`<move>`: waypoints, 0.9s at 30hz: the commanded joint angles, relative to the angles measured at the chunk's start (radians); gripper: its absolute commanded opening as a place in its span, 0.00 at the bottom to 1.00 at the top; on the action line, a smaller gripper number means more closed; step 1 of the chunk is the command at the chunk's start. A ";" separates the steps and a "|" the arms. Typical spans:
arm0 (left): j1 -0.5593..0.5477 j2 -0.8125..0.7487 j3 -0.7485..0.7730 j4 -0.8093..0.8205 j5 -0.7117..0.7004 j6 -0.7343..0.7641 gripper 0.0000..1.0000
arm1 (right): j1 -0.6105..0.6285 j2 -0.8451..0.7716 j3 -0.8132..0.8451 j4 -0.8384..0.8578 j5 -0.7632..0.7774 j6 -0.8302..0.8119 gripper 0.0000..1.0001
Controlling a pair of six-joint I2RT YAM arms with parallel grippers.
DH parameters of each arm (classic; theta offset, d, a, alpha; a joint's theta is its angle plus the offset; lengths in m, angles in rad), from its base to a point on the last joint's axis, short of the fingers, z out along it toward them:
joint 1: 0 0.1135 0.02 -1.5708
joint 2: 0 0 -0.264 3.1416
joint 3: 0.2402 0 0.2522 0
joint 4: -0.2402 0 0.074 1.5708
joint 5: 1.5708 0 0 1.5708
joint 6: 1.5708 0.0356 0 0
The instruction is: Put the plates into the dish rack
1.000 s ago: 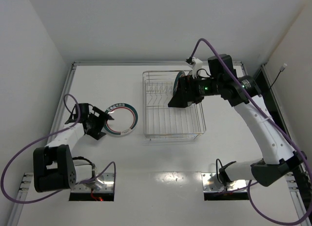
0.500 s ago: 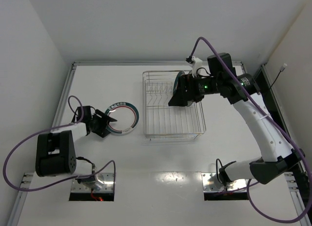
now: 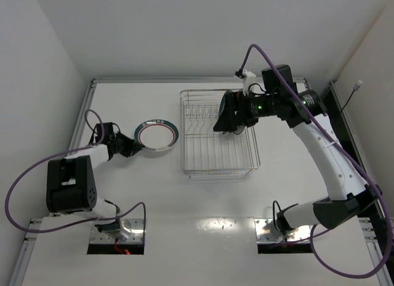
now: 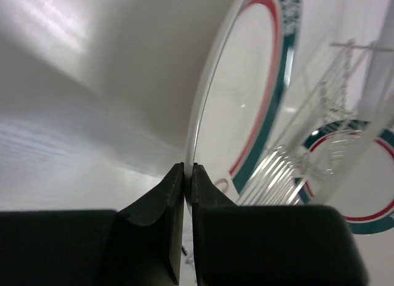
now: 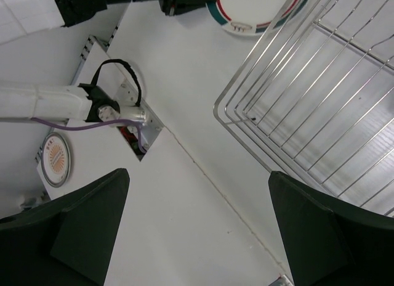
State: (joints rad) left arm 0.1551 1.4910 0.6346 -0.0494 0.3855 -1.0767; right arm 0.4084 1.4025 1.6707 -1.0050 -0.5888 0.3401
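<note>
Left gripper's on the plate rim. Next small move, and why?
Probably a short lift: the left gripper is shut on the rim of the white round plate with teal-and-red rings, which is tilted up beside the silver wire dish rack. Raising it clears the table before carrying it over.

A white flat surface (image 3: 203,200) fills the view from above, with a silver metal rail (image 3: 154,80) along its far side. A rectangular silver wire dish rack (image 3: 218,171) stands directly on it. Just left of the rack is a round white plate with teal and red rim rings (image 3: 158,136). It looks tilted, and whether it touches the surface cannot be told. Well nearer than the rack, at the front edge, sit two metal mounting plates (image 3: 132,224), one to the rack's left and one to its right.
</note>
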 commanded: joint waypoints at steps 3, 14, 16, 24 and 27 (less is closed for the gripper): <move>0.021 -0.118 0.170 -0.018 -0.031 -0.081 0.00 | -0.010 0.003 0.029 0.017 -0.048 -0.004 0.94; -0.025 -0.251 0.412 -0.172 -0.005 -0.149 0.00 | -0.028 0.052 -0.003 0.147 -0.155 0.071 0.94; -0.066 -0.316 0.376 -0.146 0.004 -0.199 0.00 | -0.039 0.061 -0.019 0.192 -0.180 0.115 0.94; -0.190 -0.454 0.301 -0.125 0.102 -0.272 0.00 | -0.048 0.124 -0.138 0.480 -0.233 0.328 1.00; -0.238 -0.466 0.310 -0.148 0.102 -0.282 0.00 | -0.048 0.171 -0.160 0.533 -0.233 0.364 1.00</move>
State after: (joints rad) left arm -0.0441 1.0603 0.9302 -0.2462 0.4370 -1.3117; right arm 0.3630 1.5528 1.5265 -0.6167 -0.7834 0.6209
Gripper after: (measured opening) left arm 0.041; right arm 0.993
